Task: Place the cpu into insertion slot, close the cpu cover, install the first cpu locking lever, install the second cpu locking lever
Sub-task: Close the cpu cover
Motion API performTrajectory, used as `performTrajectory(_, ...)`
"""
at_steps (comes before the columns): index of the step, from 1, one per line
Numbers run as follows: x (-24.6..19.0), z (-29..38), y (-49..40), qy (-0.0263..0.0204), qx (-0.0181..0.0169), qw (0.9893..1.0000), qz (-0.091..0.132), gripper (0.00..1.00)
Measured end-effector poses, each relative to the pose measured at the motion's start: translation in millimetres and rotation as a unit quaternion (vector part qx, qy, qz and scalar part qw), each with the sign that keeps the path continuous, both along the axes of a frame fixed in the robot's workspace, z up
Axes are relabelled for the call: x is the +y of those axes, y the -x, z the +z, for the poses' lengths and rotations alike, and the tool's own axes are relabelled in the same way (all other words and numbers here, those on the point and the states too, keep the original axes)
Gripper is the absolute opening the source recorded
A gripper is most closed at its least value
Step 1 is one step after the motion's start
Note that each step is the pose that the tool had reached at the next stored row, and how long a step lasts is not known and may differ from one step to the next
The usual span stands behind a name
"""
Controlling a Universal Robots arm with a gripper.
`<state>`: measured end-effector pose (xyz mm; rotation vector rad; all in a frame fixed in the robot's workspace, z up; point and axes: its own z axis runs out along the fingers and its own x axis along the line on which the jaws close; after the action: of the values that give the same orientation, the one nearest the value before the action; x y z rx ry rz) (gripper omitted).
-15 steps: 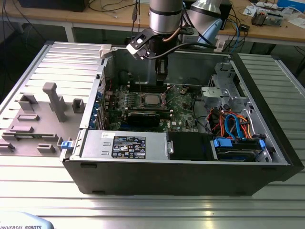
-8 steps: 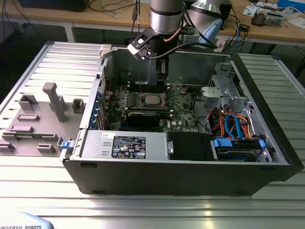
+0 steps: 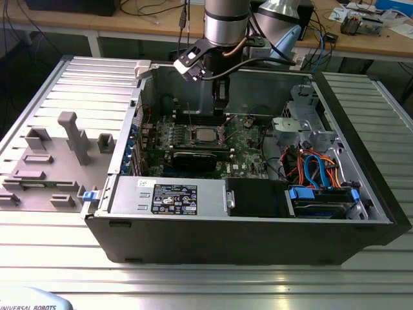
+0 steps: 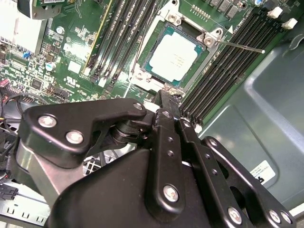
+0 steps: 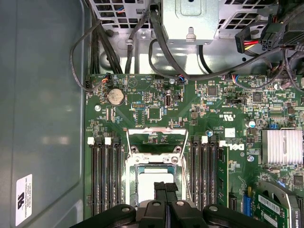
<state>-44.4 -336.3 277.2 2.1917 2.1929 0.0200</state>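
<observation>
A black label [image 3: 174, 197] with white print is sitting near the middle of the power supply housing [image 3: 122, 197], its lines too small to make out. In the first wrist view a white sticker [image 5: 23, 199] is clinging to a corner of the case wall [image 5: 47, 95], its print unclear. White lettering [image 5: 236, 147] is showing on the green circuit board [image 5: 142, 95].

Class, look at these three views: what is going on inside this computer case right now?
A robot arm reaches into the open computer case. Its gripper, shut and holding nothing, hangs over the insertion slot, where the cpu already sits. The cpu cover is flipped open, and a locking lever sticks out unlatched.
</observation>
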Motion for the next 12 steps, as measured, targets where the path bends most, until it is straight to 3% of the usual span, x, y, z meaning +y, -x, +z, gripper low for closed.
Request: performTrajectory(12, 0.0, 0.0, -4.9, 0.0, 0.0001, 1.0, 0.0, 0.11)
